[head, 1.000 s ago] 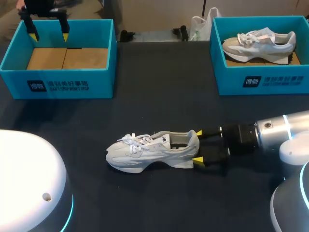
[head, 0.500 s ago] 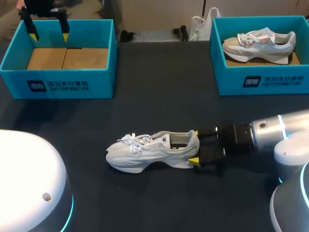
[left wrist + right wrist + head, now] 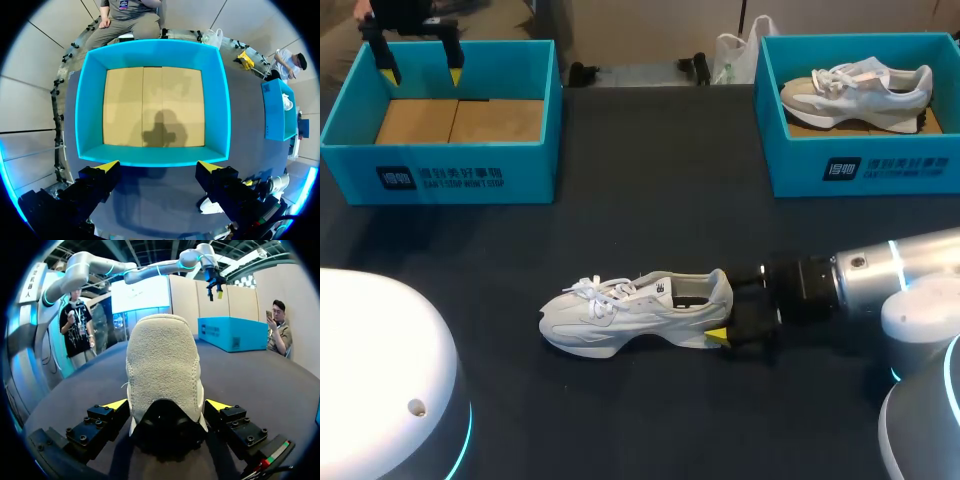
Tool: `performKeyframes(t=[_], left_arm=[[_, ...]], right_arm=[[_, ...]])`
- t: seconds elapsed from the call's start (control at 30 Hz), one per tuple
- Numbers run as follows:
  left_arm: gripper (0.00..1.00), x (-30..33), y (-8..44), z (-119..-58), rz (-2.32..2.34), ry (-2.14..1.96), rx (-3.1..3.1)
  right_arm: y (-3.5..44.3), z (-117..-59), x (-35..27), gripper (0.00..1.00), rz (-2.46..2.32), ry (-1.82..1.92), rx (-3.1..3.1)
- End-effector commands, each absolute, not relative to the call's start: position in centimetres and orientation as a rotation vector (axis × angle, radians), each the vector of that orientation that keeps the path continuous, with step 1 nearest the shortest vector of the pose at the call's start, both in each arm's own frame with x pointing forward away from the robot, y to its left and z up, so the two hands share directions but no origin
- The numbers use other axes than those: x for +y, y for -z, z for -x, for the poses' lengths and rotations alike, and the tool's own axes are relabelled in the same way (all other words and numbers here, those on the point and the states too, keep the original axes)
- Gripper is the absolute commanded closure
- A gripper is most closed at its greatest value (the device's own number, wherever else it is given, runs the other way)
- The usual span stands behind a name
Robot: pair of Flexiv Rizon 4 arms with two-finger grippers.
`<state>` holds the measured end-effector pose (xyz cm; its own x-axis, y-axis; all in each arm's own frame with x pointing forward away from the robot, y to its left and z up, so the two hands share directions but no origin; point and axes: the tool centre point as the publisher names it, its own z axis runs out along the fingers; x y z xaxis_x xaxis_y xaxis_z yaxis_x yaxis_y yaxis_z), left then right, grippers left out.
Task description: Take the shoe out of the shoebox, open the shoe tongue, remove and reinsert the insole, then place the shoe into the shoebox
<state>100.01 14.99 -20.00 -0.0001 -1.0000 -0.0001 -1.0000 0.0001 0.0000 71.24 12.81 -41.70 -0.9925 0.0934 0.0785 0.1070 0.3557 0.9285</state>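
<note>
A white shoe (image 3: pixel 632 312) lies on its sole mid-table, toe pointing left. My right gripper (image 3: pixel 725 306) comes in from the right at table height and is open, one finger on each side of the heel. In the right wrist view the suede heel (image 3: pixel 162 360) fills the gap between the yellow fingertips (image 3: pixel 116 404); I cannot tell whether they touch it. My left gripper (image 3: pixel 421 70) hangs open and holding nothing above the far edge of the left shoebox (image 3: pixel 440 172). In the left wrist view that box (image 3: pixel 150 47) has only a cardboard floor beneath my left gripper (image 3: pixel 157 167).
A second blue shoebox (image 3: pixel 865 165) stands at the back right with another pale shoe (image 3: pixel 855 86) inside it. Dark tabletop runs between the two boxes and all around the shoe. My robot's white body (image 3: pixel 380 380) covers the near left corner.
My right gripper has slid left along the table, so the shoe's heel now sits deeper between its fingers. The shoe and my left arm have stayed where they were.
</note>
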Motion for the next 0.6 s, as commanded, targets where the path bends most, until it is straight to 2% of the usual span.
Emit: performKeyframes(t=[0.03,0.6], left_arm=[[0.0,15.0,20.0,-100.0,2.221,0.0,2.222],[0.0,15.0,20.0,-100.0,2.221,0.0,2.222]], right_arm=[[41.8,-71.4,13.4,0.0,0.19,1.766,-2.577],[41.9,-71.3,14.6,0.0,0.204,1.781,-2.577]])
